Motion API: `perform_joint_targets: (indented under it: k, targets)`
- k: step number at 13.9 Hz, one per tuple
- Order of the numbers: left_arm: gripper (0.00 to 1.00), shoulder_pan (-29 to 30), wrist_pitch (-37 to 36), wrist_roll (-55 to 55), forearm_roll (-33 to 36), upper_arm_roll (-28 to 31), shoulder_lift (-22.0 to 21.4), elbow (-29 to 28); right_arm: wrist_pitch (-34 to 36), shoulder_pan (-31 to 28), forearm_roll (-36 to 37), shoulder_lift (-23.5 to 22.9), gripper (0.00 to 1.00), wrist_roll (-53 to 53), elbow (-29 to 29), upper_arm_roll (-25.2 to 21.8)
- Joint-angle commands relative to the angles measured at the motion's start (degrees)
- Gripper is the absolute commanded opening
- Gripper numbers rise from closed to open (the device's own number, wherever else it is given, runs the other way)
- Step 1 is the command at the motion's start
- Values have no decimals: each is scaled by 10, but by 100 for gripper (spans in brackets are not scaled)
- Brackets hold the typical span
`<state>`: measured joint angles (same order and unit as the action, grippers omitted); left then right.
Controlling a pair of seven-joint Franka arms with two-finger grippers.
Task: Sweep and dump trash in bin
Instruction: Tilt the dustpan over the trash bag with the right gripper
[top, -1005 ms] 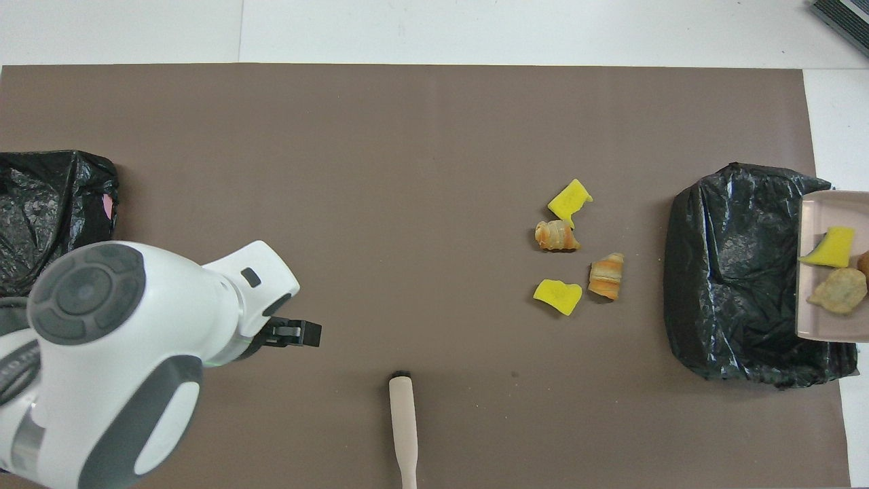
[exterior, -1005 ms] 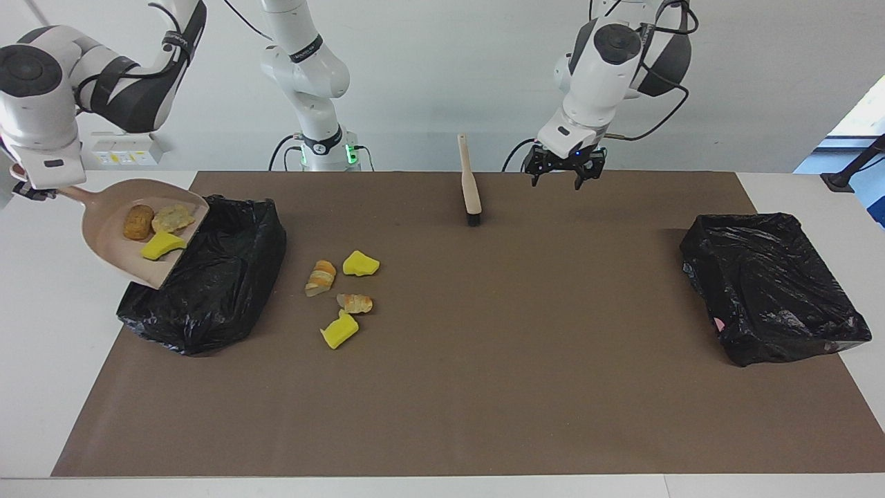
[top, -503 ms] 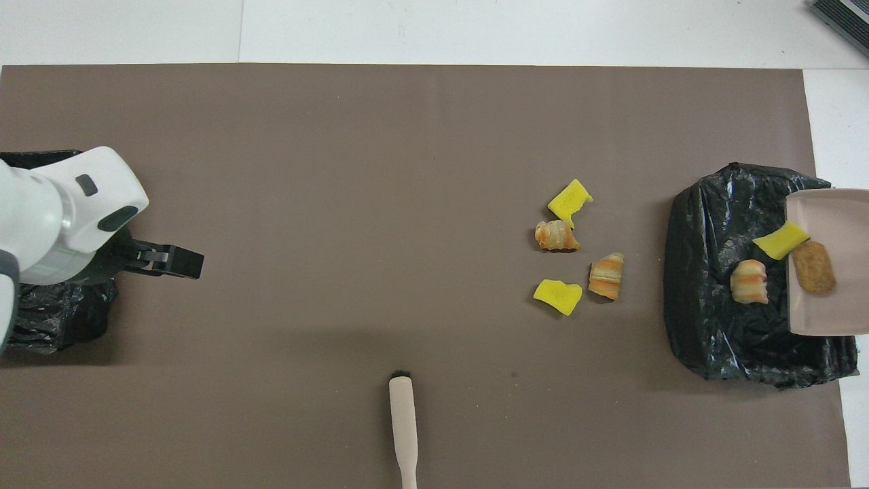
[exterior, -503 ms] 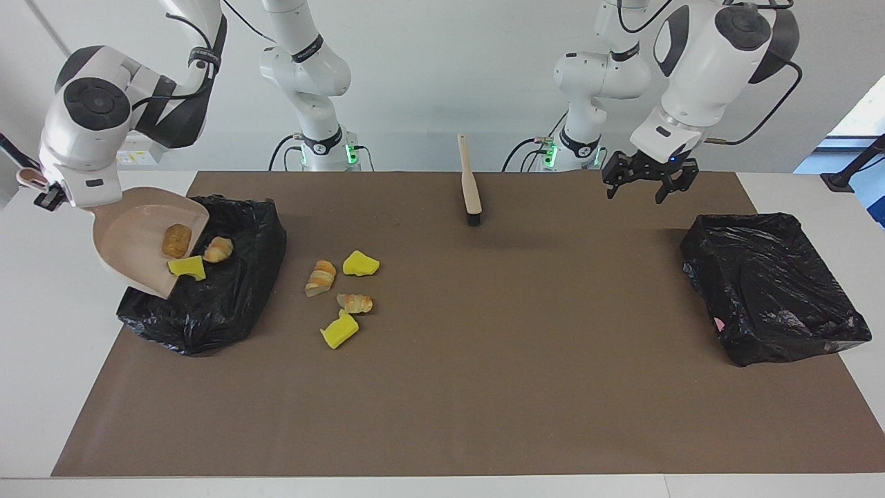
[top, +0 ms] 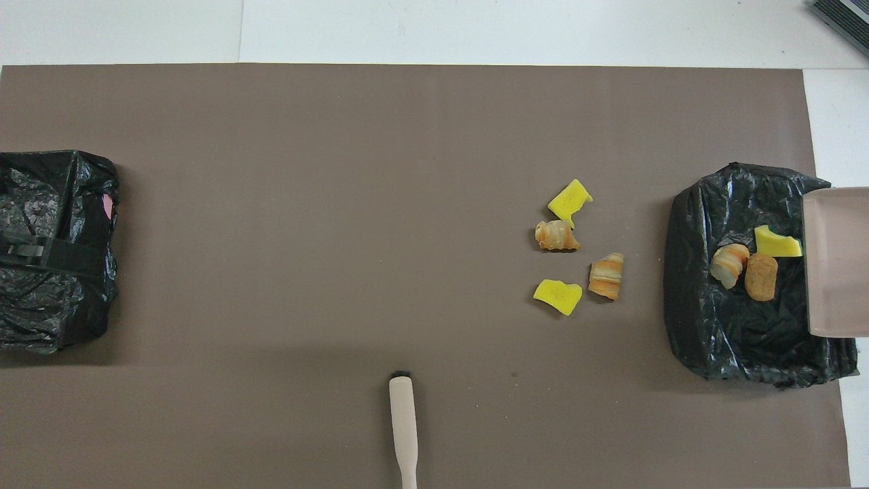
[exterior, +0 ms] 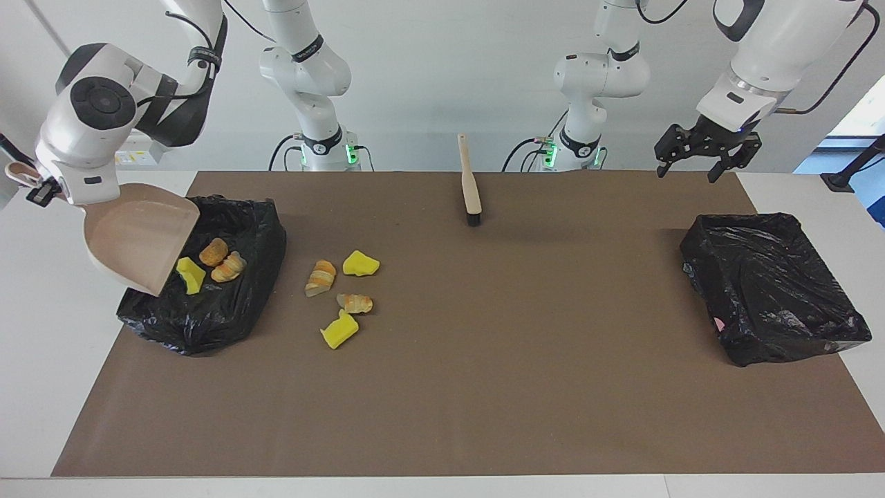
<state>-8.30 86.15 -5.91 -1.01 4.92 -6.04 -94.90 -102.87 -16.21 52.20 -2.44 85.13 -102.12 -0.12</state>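
White walls back a tabletop (exterior: 28, 360) under a brown mat (exterior: 484, 387). Seven trash lumps (exterior: 341, 290) look light and soft, better swept than pinched: four lie on the mat beside the bin (exterior: 235, 297) at the right arm's end, three inside it. The right gripper (exterior: 33, 191) clasps the handle of the tilted, emptied dustpan (exterior: 138, 238) over that bin. The left gripper (exterior: 698, 155), jaws spread, hangs over the mat's edge by the second bin (exterior: 774, 290); the brush (exterior: 470, 183) lies idle. Only the facing view shows both grippers whole; the overhead view looks into the bin.
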Motion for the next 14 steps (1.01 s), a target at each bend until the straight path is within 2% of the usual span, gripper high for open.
perform_joint_targets:
  k: [1,3,5,9,14]
  targets:
    - [100,22,-47,-7,6,-13,27,52,39,-1,7,22,0,28,27,6]
    - [100,32,-84,-7,6,-14,56,102,63,-1,-10,29,0,35,47,10]
    - [100,35,-110,-7,6,-18,74,138,81,-4,-59,31,0,37,71,11]
    - [100,35,-103,-5,6,-15,65,136,133,-6,-174,31,0,24,101,10]
    - [100,35,-93,-5,7,-11,61,132,157,0,-263,38,0,-60,93,20]
